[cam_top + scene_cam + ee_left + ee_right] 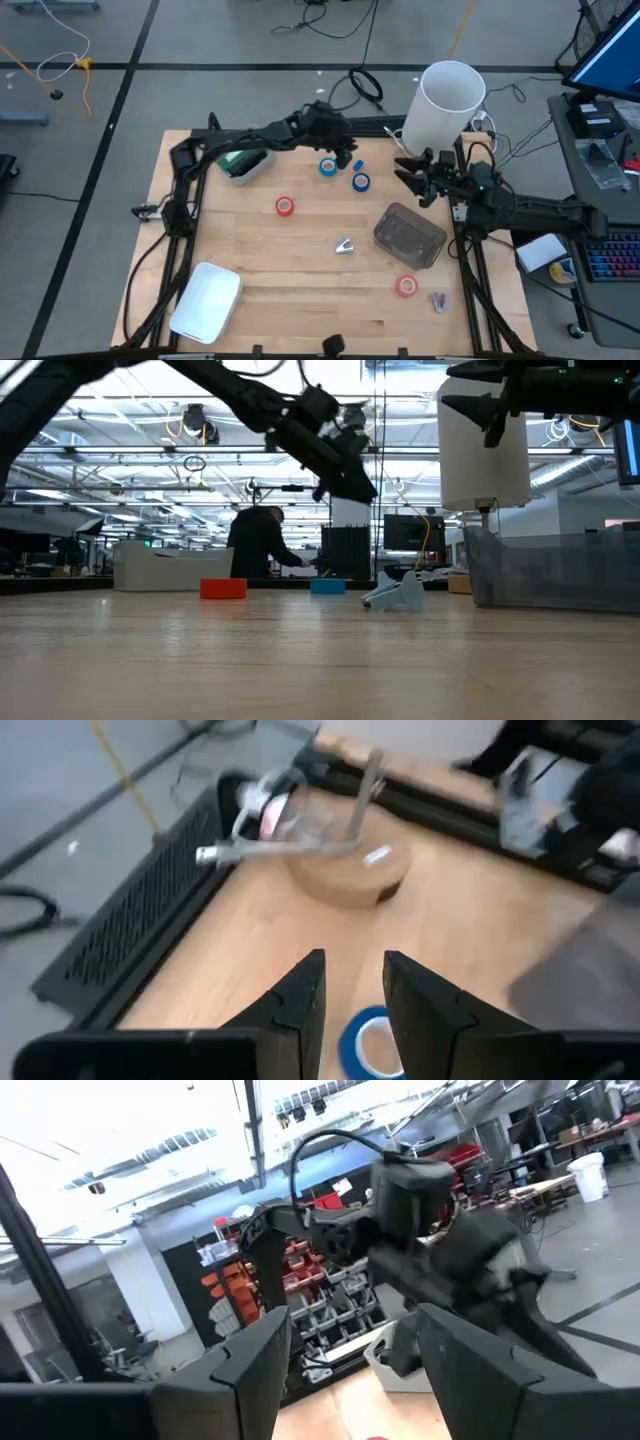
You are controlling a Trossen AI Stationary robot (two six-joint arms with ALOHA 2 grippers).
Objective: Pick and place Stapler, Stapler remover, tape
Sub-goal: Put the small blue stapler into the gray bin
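- Grey floor (100, 110) crossed by dark lines, cables trailing across it.
- Steel ceiling trusses (150, 455) with hanging lights.
- A person (262, 542) bends over a distant bench.

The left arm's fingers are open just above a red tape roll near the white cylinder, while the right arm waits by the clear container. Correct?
Not quite. The roll under the left gripper is a blue tape roll, not red; the left wrist view shows it between the open fingers. The red rolls lie elsewhere. The rest holds: the right gripper waits beside the clear container.
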